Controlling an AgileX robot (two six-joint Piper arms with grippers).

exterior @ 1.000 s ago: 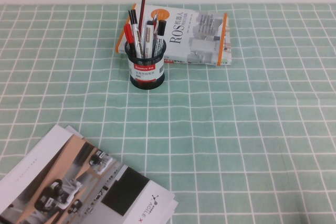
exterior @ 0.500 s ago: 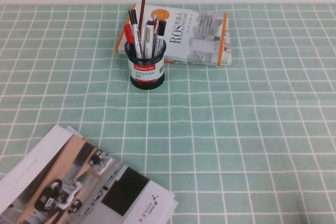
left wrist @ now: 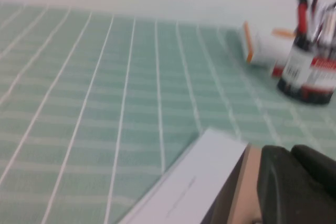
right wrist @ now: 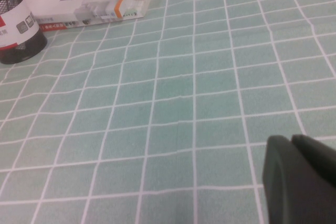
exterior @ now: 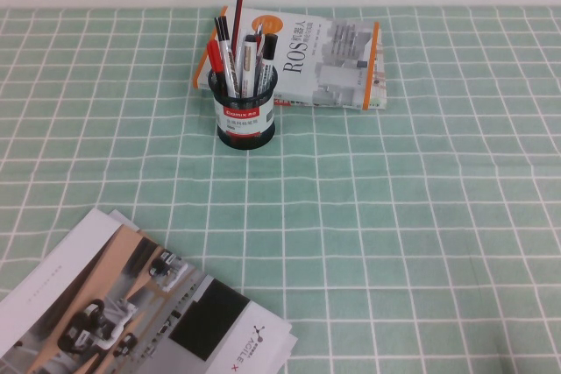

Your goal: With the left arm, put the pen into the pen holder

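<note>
The black mesh pen holder (exterior: 246,116) stands upright at the back middle of the table, in front of a book. The pen (exterior: 266,57), white-barrelled with a black cap, stands inside it among several other pens and a red one. Neither arm appears in the high view. In the left wrist view my left gripper (left wrist: 290,150) is shut and empty, low over a magazine, with the pen holder (left wrist: 310,74) far off. In the right wrist view my right gripper (right wrist: 291,139) is shut and empty over bare cloth, well away from the pen holder (right wrist: 16,35).
A white and orange book (exterior: 324,59) lies flat behind the holder. A magazine (exterior: 131,304) lies at the near left corner. A green checked cloth (exterior: 421,216) covers the table.
</note>
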